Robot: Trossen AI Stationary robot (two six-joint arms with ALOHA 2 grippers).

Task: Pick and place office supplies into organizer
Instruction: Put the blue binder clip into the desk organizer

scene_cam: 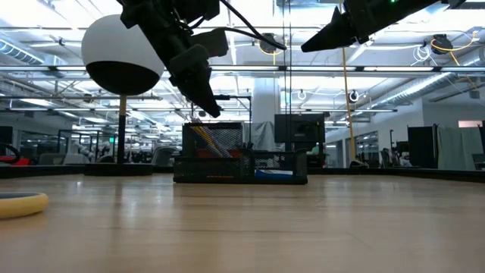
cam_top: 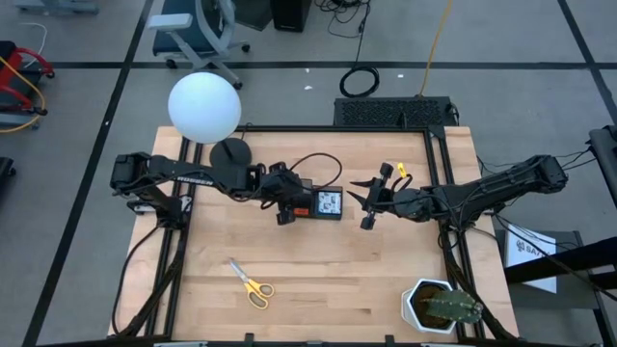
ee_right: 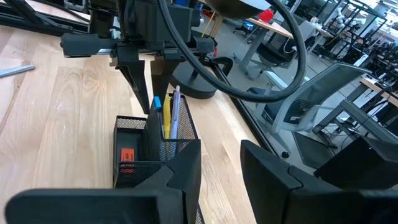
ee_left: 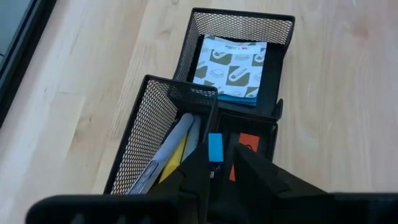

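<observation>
The black mesh organizer (cam_top: 318,202) stands mid-table. In the left wrist view its tall section (ee_left: 163,134) holds pens (ee_left: 177,146), a far section holds the blue square pad (ee_left: 230,62), and a small section holds a red piece (ee_left: 249,144). My left gripper (ee_left: 217,163) hovers just above the organizer, part open and empty. My right gripper (cam_top: 364,202) waits open and raised, just right of the organizer. The yellow-handled scissors (cam_top: 251,284) lie flat on the near left of the table. My left gripper holds its two fingertips (ee_left: 198,163) apart beside a blue-topped pen. The fingers point down from above, over the edge between the tall section and the small section. The pen stands in the tall section.
A lamp with a white globe (cam_top: 204,106) and a round black base (cam_top: 231,152) stands at the far left, its cable running off the back edge. A white potted cactus (cam_top: 442,306) sits at the near right corner. Bare wood lies between the scissors and the cactus.
</observation>
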